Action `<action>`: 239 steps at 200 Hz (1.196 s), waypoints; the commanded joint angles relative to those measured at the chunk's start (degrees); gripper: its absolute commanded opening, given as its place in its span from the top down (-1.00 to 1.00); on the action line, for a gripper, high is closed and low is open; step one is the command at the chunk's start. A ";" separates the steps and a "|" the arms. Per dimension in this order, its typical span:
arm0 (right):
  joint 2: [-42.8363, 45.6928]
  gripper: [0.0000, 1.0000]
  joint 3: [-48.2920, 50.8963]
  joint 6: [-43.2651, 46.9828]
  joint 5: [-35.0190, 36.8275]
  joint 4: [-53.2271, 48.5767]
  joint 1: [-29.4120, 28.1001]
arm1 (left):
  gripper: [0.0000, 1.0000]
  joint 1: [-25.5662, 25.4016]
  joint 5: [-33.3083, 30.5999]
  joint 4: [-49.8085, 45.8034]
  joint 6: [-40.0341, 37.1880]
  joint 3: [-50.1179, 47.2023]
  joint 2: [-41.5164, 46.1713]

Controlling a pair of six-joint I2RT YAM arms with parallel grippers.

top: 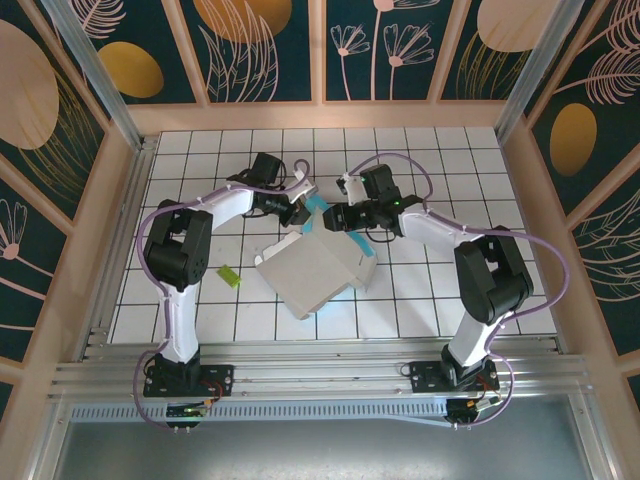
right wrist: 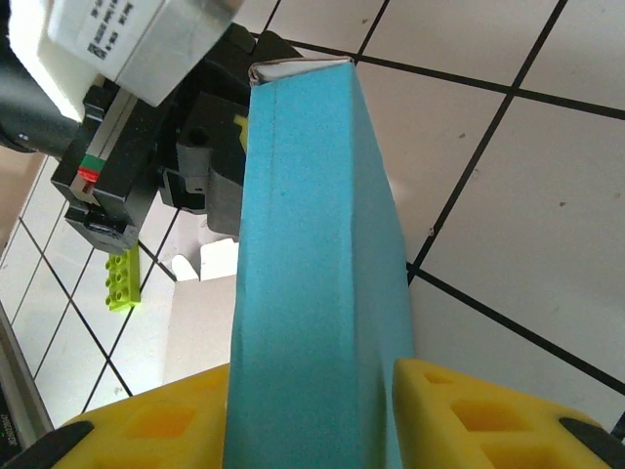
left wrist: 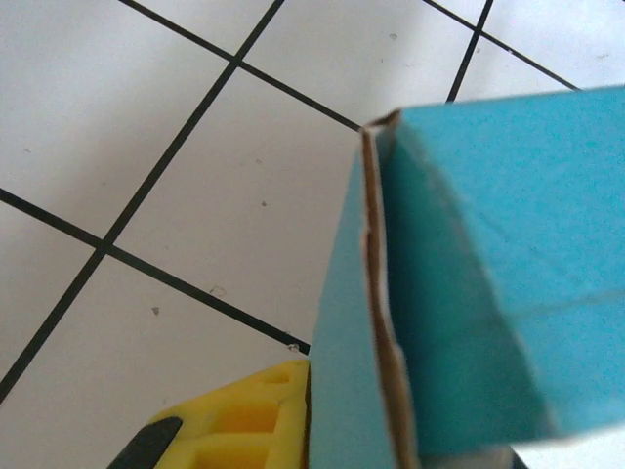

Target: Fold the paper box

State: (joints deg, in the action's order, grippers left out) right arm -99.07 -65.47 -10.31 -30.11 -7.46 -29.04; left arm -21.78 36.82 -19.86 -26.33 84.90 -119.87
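Right gripper [right wrist: 312,391] is clamping a raised turquoise flap of the paper box [top: 310,275], with its two yellow pads [right wrist: 156,430] pressing the flap's opposite faces. Facing it from the left, the left gripper [top: 300,212] is meeting the same flap at its far end. One of its yellow pads [left wrist: 244,410] is lying flush against the blue cardboard, while the other finger is hiding behind the panel, so I cannot tell whether this one is pinching.

From where I am standing, the box is sitting in the middle of the tiled table [top: 450,160], turned at an angle to the grid lines, its white inside facing up. Its far edge is standing up between the two grippers, showing the blue outside and a raw brown edge along the corner. The rest of the box is lying low on the tiles, reaching toward the near side.

Left of the box, apart from it, a small yellow-green piece [top: 229,275] is lying on the tiles beside the left arm [top: 180,250].
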 commanded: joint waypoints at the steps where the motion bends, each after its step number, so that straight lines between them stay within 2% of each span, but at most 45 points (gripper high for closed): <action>1: -0.38 0.14 0.96 -1.21 -1.78 -0.27 0.45 | 0.79 -0.09 -0.49 -1.59 -0.79 1.77 -1.59; 11: -0.43 0.14 0.88 -1.37 -1.64 -0.28 0.48 | 0.76 -0.27 -1.37 -1.63 -0.58 1.99 -1.72; 14: -0.55 0.14 0.85 -1.38 -1.60 -0.27 0.43 | 0.71 -0.37 -1.59 -1.67 -0.50 2.08 -1.76; 23: -0.62 0.14 0.87 -1.69 -1.61 -0.15 0.47 | 0.41 -0.54 -2.72 -1.61 -0.16 2.11 -1.79; 34: -0.70 0.15 1.04 -2.06 -1.71 0.19 0.46 | 0.36 -0.68 -3.91 -1.21 0.50 2.02 -1.76; 45: -0.70 0.15 1.27 -2.41 -1.88 0.62 0.47 | 0.42 -0.79 -5.22 -0.20 1.49 1.80 -1.57; 81: -0.70 0.16 1.72 -2.94 -2.30 1.24 0.45 | 1.00 -1.63 -7.84 6.46 5.56 -0.73 0.25; 110: -0.26 0.17 2.19 -3.75 -2.81 2.11 0.31 | 1.00 -2.61 -11.60 7.70 7.56 -0.94 0.16; 124: -0.03 0.16 2.17 -3.77 -2.85 2.22 0.29 | 0.58 -2.65 -12.63 8.23 8.98 -0.89 -0.05; 137: 0.16 0.16 2.18 -3.80 -2.76 2.24 0.17 | 0.50 -2.65 -12.86 8.70 9.92 -0.88 -0.14; 147: 0.33 0.17 2.19 -3.76 -2.76 2.27 0.18 | 0.57 -2.66 -13.16 9.48 10.86 -1.17 0.03; 171: 0.74 0.16 2.34 -4.12 -2.37 2.47 0.11 | 1.00 -2.83 -14.43 12.36 12.74 -2.78 0.98; 214: 2.19 0.16 2.72 -5.56 -1.44 3.70 -0.36 | 1.00 -3.52 -15.91 14.44 13.67 -4.15 1.46; 239: 3.81 0.17 2.35 -6.30 0.81 3.32 -0.32 | 0.96 -3.46 -17.03 19.77 16.57 -7.35 3.38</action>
State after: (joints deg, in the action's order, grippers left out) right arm -98.83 -63.79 -15.29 -29.56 -4.05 -28.49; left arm -25.15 22.39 -6.15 -14.57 80.47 -119.02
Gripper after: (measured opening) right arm 0.419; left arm 0.045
